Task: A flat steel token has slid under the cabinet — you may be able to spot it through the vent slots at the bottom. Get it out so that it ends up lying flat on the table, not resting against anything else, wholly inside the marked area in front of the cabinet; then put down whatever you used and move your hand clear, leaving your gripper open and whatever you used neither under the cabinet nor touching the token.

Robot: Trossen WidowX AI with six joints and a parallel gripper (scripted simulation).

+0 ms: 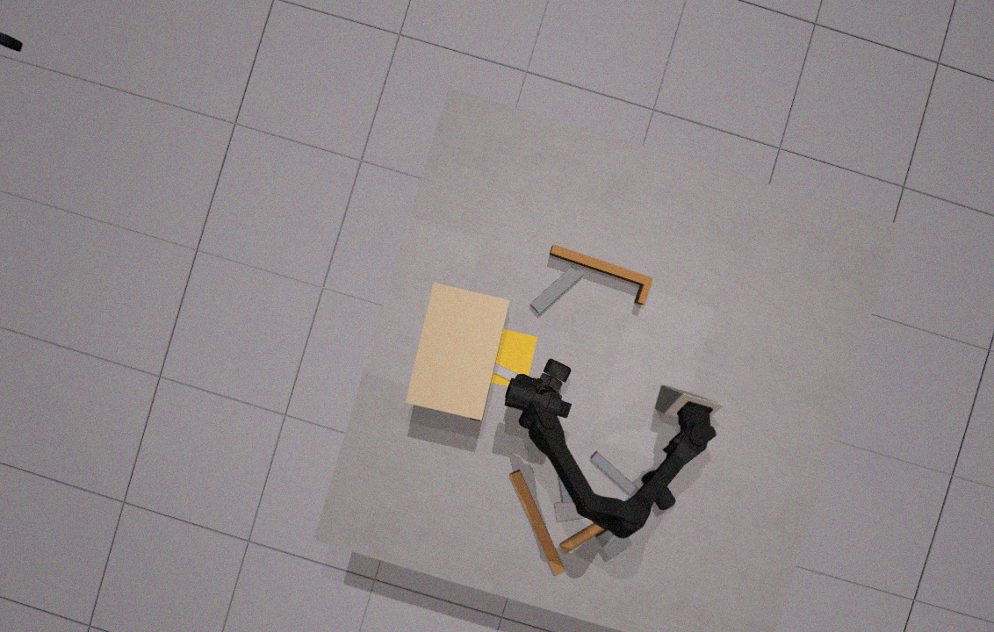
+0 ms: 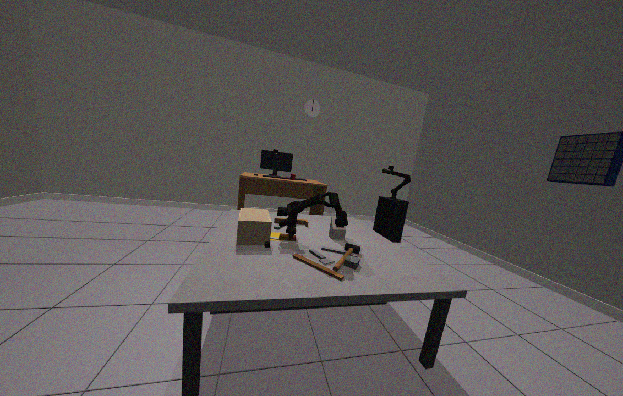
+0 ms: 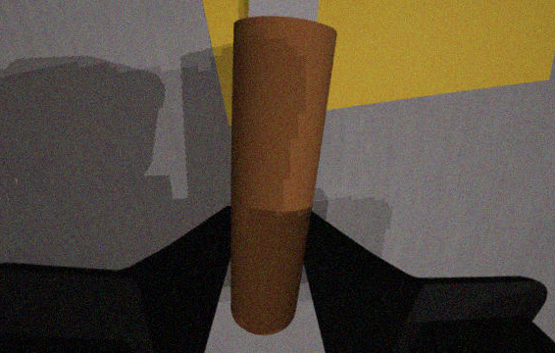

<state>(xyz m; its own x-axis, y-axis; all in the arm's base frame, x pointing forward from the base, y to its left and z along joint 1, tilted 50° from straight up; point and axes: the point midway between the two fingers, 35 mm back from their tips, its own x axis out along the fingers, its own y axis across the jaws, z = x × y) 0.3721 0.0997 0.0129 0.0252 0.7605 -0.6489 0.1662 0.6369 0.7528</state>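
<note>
My gripper [image 3: 268, 216] [image 2: 291, 236] is shut on the round wooden handle [image 3: 275, 123] [image 2: 284, 237] of a tool. A flat grey shaft [image 3: 282, 7] [image 1: 504, 372] runs from the handle over the yellow marked area [image 1: 518, 351] [image 3: 434, 49] [image 2: 274, 235] towards the cabinet. The pale wooden cabinet [image 1: 457, 349] [image 2: 253, 230] stands behind the yellow area, and the shaft's far end is hidden there. The arm's wrist is just in front of the cabinet. I cannot see the steel token in any view.
An L-shaped wooden stick [image 1: 599, 263] and a grey bar [image 1: 556, 292] lie beyond the yellow area. On the other side lie a wooden bar [image 1: 536, 522] [image 2: 317, 266], a hammer [image 2: 343, 259], a grey block [image 2: 351, 263] and grey flat pieces. A small black piece [image 2: 267, 244] is by the cabinet corner.
</note>
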